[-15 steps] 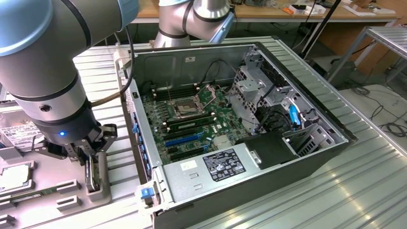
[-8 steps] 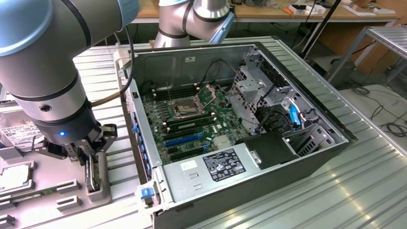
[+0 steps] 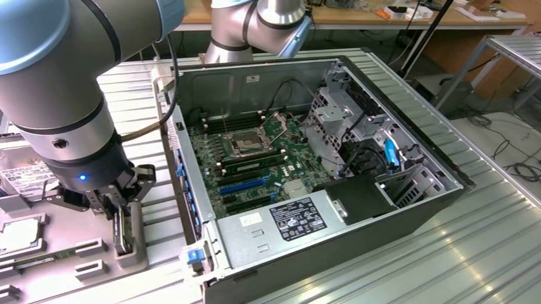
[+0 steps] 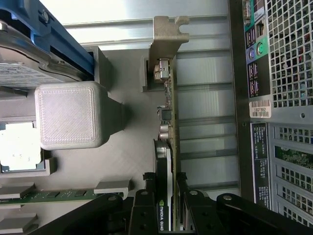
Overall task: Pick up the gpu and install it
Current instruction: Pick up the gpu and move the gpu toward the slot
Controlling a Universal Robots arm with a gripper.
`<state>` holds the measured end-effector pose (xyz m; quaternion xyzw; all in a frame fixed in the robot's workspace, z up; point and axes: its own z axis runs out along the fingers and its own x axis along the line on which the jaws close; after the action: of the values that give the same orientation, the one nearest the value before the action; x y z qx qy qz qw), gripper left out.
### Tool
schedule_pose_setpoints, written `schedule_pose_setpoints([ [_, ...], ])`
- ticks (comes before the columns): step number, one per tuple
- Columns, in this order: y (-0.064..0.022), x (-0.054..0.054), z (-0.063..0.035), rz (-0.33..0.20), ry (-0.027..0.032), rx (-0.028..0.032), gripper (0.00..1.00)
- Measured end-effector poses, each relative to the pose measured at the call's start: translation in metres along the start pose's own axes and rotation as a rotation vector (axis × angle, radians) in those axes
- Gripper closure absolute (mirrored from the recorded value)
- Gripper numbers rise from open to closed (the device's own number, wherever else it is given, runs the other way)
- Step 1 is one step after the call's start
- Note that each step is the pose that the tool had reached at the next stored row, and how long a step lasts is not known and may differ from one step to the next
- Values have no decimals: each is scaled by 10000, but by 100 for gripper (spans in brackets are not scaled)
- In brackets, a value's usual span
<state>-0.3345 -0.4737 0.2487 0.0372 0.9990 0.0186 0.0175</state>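
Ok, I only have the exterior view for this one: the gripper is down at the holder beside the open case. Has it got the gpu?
Observer: Yes. In the wrist view the gripper is shut on the gpu, its fingers pressed on both faces.
Operator: Which end does it hold?
Observer: The end away from the silver bracket, at the black cooler with NVIDIA lettering.
Operator: Is it out of the holder?
Observer: The card stands on edge at the grey holder; whether it is lifted, I cannot tell.

Silver-grey arm (image 3: pixel 72 95) with pale-blue joint caps (image 3: pixel 34 44), blue-lit black wrist (image 3: pixel 85 172), black gripper (image 3: pixel 123 218)
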Motion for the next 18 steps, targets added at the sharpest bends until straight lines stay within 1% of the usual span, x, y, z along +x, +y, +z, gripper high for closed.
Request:
schedule_pose_setpoints([
  [11, 7, -6, -178, 0, 3, 3, 73],
  [12, 8, -7, -228, 0, 3, 3, 73],
  [18, 13, -11, -332, 0, 3, 1, 73],
])
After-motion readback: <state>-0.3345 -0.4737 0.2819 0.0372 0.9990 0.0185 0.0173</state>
